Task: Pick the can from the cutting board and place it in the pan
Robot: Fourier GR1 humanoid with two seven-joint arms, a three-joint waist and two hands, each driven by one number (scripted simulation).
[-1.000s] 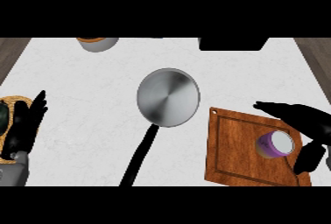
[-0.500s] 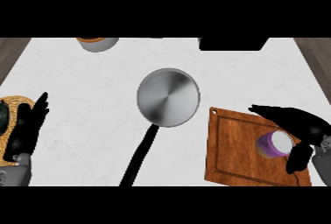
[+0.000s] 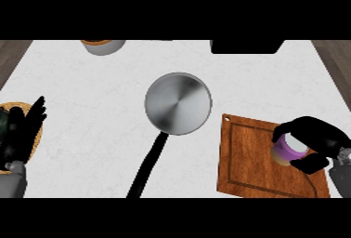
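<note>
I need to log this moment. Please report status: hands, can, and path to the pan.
Right hand curled round purple-labelled can on wooden cutting board. Left hand open at left edge. Round steel pan empty; nothing between.

one view only, from the robot's head, looking steeply down on the bench (image 3: 89,121). near edge at the bottom, far edge at the top; forearms enter from the bottom corners.

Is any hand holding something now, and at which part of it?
The right hand is curled round the side of the can, which is on the cutting board. The left hand is open and holds nothing.
</note>
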